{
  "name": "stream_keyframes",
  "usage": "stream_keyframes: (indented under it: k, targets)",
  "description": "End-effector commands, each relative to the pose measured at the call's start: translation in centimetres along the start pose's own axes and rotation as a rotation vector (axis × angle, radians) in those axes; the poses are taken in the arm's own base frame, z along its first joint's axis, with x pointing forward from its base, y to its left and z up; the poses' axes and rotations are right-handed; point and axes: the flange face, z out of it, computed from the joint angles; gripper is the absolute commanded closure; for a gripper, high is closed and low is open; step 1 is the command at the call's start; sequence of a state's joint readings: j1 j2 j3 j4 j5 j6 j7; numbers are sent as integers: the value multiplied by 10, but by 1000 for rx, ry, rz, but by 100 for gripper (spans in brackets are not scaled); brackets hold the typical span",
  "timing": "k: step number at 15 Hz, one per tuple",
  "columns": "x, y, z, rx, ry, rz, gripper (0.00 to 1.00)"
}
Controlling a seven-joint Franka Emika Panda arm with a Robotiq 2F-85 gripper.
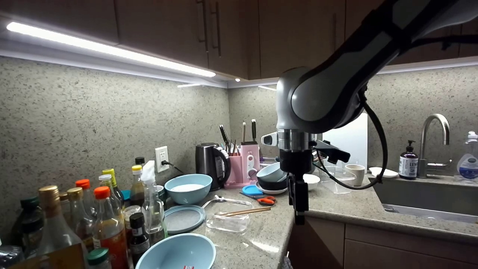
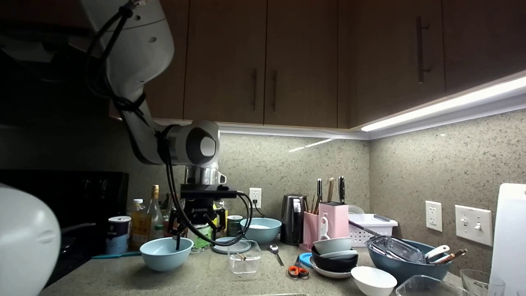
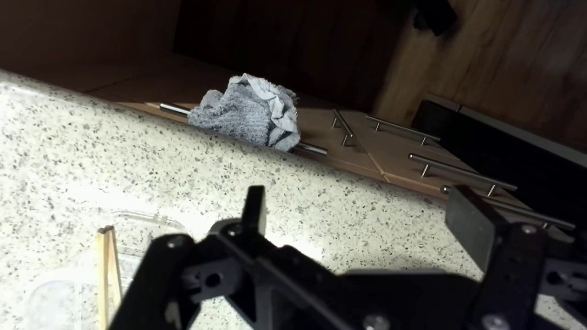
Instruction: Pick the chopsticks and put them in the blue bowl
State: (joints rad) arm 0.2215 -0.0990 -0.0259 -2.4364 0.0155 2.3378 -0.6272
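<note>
- Chopsticks, 2 of them, pale tan and close together, lie pointing toward the front edge of the table; in both exterior views they overlap a clear container, though whether they rest on its rim I cannot tell.
- Pincer apart: in the wrist view its 2 fingers stand wide, with the speckled table and its front edge showing between them.
- In an exterior view the pincer hangs with fingertips down, in line with the front edge and clear of the chopsticks.
- Blue bowl stands upright near the table edge at the left of an exterior view, apart from the chopsticks.
- Another light-blue bowl, showing white inside, stands nearer the back edge, just beside a round gray-blue lid.
- Bottles crowd along the back edge.
- Black kettle and pink knife block stand close to the back corner.
- Orange-handled scissors lie just beside a bright blue disc, between that corner and the chopsticks.
- Gray towel hangs over a handle below the front edge.
</note>
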Motion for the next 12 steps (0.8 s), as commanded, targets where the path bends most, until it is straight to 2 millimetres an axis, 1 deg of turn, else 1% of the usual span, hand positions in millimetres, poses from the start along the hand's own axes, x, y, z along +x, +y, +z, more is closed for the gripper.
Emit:
stream_keyframes:
  k: [1, 2, 4, 8, 12]
  targets:
    - [0, 0, -2, -2, 3, 1, 0]
    - [0, 0, -3, -3, 5, 1, 0]
    - [6, 13, 10, -67, 46, 58, 0]
    - [24, 46, 33, -278, 80, -27, 0]
    - [50, 66, 65, -348, 25, -85, 0]
